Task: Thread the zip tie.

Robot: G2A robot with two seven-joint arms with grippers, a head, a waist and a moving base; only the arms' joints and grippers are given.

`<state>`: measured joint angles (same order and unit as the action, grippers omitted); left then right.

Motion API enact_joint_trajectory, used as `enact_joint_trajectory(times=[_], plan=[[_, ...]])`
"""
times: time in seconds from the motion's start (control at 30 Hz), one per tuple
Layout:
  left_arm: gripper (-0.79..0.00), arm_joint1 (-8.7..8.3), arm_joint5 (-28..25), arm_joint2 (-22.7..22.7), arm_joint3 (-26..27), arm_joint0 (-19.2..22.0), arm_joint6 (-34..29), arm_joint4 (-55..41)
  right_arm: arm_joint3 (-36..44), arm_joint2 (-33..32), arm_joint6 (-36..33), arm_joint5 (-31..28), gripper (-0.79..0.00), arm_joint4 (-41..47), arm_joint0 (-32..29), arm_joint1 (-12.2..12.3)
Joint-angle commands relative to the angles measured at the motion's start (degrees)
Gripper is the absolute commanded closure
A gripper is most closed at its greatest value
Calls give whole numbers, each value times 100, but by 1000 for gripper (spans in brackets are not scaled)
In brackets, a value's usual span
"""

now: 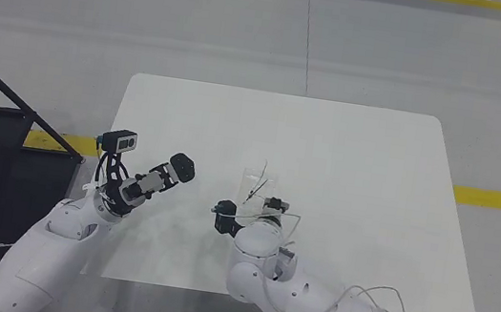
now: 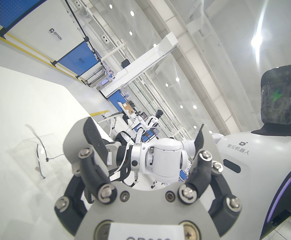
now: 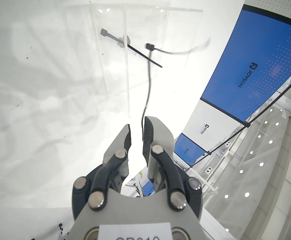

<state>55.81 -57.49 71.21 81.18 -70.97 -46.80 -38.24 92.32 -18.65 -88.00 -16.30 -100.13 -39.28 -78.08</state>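
Zip tie (image 3: pixel 149 75): a thin black strap with a small square head, raised above the white bench (image 1: pixel 373 173) in front of the clear stand (image 3: pixel 113 68). Its tail runs down into the right claw (image 3: pixel 137 125), which is slightly open and opening, with the strap loose beside one ribbed pad. A pale, blurred strap (image 3: pixel 188 51) curves away from the same head; whether it is part of this tie cannot be told. A second zip tie (image 3: pixel 141 53), also black, passes slantwise through the stand's upright panels, head on one side and pointed tip on the other. Count: two black heads, one stand, two claws. The left claw (image 2: pixel 145 134) is spread wide with nothing in it, held off the bench to the side of the stand. One white printed label sits at the base of each claw, cut off by the frame edge.
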Motion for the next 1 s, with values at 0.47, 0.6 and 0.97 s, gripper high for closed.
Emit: enact_joint_trajectory(times=[0.47,0.6,0.97], plan=[[-785,0,0,0,0,0,0,0,950,-859,0,0,-209,-712,-805,68],[-785,0,0,0,0,0,0,0,1880,-1330,0,-1,-308,-1168,-1612,240],[-785,0,0,0,0,0,0,0,4232,-2645,0,82,-576,-1731,-3406,495]])
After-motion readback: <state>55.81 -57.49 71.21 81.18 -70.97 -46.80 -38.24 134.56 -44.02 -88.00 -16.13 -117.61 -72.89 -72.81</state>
